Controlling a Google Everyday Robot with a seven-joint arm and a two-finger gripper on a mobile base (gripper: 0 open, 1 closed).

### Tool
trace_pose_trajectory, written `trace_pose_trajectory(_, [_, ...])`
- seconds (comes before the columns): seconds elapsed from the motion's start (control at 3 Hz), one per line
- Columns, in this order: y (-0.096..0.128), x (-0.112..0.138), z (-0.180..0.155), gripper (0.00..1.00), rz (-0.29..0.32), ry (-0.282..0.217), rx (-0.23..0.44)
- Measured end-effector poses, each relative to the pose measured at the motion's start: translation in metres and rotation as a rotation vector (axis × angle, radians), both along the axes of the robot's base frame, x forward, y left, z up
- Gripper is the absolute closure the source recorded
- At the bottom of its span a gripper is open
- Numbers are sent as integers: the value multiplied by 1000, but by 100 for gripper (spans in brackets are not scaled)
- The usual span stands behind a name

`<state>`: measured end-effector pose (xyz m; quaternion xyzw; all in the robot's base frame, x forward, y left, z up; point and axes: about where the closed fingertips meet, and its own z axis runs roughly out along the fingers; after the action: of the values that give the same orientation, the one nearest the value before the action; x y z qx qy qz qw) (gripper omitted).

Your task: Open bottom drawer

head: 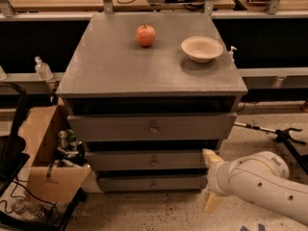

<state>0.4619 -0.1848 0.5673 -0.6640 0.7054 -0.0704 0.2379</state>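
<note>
Tool: the tool hangs low at the near right, just beside the right end of the two lower drawer fronts.
Tool state: released; its two pale fingers are spread wide, one up and one down, with nothing between them.
Upper finger: its tip lies by the upper right corner of the middle drawer; I cannot tell whether they touch.
Lower finger: it points down over the speckled floor, below the level of the drawer fronts.
Arm: the white arm comes in from the near right corner, its rounded shell behind the tool.
Bottom drawer: the bottom drawer is the lowest grey front, left of the tool, tucked in under the middle drawer; it looks shut.
Knob: a small round knob sits at the middle of that front, well left of the tool.
Top drawer: the top drawer is the widest front, above the other two, with a like knob at its centre.
Desk: the grey desk holds all three drawers under its flat top.
Apple: a red apple stands on the far middle of the top.
Bowl: a pale bowl rests to the right of the apple, apart from it.
Cardboard box: an open cardboard box stands on the floor at the left of the desk.
Pump bottle: a clear pump bottle stands on the ledge at the far left.
</note>
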Motion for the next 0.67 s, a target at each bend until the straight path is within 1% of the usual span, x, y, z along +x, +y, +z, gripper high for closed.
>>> trace_pose_trajectory(0.33, [7, 1, -34, 0, -13, 30, 16])
trace_pose_trajectory(0.67, [17, 14, -83, 0, -41, 56, 79])
